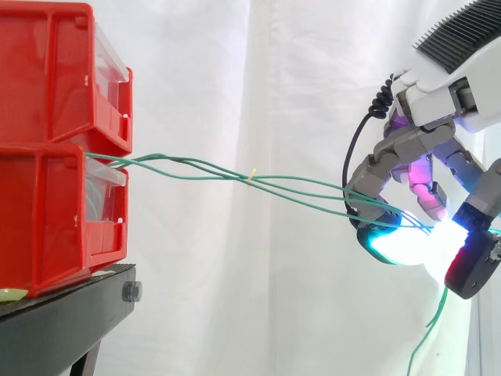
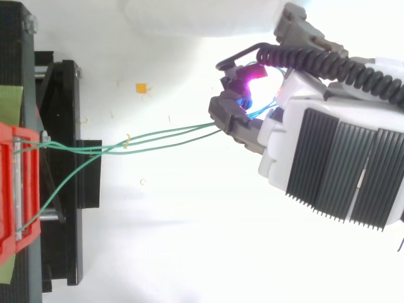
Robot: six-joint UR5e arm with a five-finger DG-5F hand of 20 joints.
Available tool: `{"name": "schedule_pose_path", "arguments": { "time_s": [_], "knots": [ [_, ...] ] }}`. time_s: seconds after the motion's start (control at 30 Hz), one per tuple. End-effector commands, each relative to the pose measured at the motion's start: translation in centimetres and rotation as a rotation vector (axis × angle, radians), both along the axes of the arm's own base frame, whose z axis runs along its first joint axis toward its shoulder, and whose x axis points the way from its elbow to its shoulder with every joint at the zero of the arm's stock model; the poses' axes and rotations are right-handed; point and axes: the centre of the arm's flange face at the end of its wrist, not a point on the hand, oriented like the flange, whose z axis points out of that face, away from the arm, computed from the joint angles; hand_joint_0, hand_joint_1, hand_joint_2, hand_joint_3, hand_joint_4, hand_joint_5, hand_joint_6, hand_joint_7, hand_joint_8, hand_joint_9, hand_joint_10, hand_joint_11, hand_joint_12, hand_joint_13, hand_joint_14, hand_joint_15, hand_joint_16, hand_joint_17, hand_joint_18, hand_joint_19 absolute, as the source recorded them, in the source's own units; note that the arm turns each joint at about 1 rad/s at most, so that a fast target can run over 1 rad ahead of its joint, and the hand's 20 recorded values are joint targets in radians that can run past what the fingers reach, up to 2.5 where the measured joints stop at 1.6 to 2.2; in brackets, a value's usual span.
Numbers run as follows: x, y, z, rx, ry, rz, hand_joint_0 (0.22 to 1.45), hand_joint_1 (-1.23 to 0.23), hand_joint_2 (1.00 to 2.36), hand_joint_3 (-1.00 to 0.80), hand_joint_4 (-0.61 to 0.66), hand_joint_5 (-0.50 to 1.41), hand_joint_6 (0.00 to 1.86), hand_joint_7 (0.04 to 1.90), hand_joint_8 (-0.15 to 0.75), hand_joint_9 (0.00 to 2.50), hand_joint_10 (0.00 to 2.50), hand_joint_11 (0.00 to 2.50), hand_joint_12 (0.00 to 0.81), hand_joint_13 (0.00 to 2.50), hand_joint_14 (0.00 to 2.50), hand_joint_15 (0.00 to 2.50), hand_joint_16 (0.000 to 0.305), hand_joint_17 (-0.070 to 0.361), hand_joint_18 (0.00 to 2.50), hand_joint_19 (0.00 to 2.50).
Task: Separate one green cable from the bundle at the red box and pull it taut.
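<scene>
Nothing to read from where I stand — the red bins [image 1: 55,149] show no legible print on their faces, nor does the black stand [image 1: 63,321], and the yellow tag [image 1: 250,177] tied on the green cables [image 1: 239,176] is too tiny to make out any marking

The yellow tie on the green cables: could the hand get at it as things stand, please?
Probably, though not at once: the hand is curled round the green cables, apart from the yellow tie. Nothing stands between them; it would need to let go and move along.
</scene>
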Motion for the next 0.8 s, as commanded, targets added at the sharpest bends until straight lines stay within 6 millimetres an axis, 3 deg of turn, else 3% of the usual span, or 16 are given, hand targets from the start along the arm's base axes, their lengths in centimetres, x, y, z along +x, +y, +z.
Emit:
{"name": "schedule_pose_path", "arguments": {
  "time_s": [0.0,0.2,0.33,0.77],
  "knots": [
    [0.01,-0.1,-0.05,0.047,-0.008,-0.018,0.71,-0.71,1.01,-0.32,0.06,0.12,0.5,1.32,0.213,1.81,0.01,0.25,0.41,1.18,0.02,0.53,0.045,0.102,0.8,0.6],
    [0.0,-0.08,0.03,0.107,-0.019,-0.031,0.71,-0.71,1.01,-0.32,0.06,0.12,0.5,1.32,0.212,1.81,0.01,0.25,0.41,1.18,0.02,0.53,0.045,0.102,0.8,0.6],
    [0.04,-0.21,-0.09,0.238,-0.044,-0.085,0.71,-0.71,1.01,-0.32,0.06,0.12,0.5,1.32,0.218,1.82,0.01,0.25,0.408,1.18,0.02,0.53,0.045,0.101,0.8,0.6],
    [0.03,-0.14,-0.1,0.311,-0.055,-0.11,0.71,-0.71,1.01,-0.32,0.06,0.12,0.5,1.31,0.218,1.81,0.01,0.25,0.411,1.17,0.02,0.54,0.045,0.101,0.81,0.6]
  ]
}}
